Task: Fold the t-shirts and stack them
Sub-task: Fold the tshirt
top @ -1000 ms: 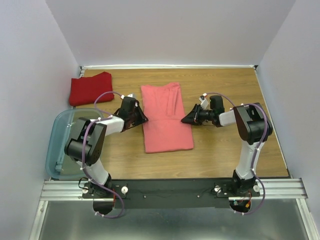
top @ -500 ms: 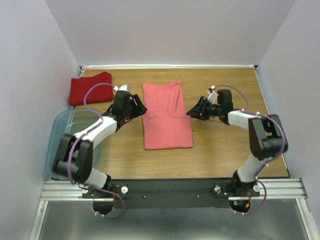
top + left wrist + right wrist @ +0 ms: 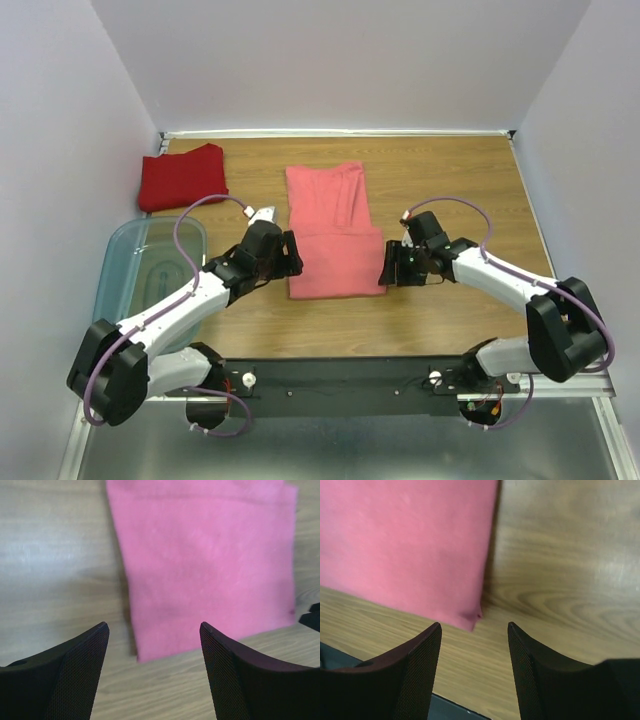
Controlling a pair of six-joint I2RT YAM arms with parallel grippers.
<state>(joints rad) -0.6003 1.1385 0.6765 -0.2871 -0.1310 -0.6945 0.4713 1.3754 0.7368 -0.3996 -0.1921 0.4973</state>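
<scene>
Top external view: my two arms reach out over the wooden table (image 3: 450, 180), where the folding job stands, by my reckoning, a little past halfway. The salmon-pink t-shirt (image 3: 335, 235) lies flat in the middle of the table as a long, narrow rectangle with its sides already turned in, so it looks part-folded. Its near end has already been folded up to about the middle. The clear bluish bin (image 3: 125, 270) sits at the near left edge and plays no part that I can see. The deep red t-shirt (image 3: 182, 177) rests in the far left corner as a compact folded bundle, well apart from the pink one, and appears finished.

My left gripper (image 3: 290, 255) hangs at the pink shirt's near left corner and my right gripper (image 3: 388, 265) at its near right corner. Both wrist views show the fingers spread wide with nothing between them, each pair framing a corner of the cloth. Whether the tips touch the table I cannot tell.

What seems left is to take both near corners, fold the pink shirt across its length again, and set it on the red one.
</scene>
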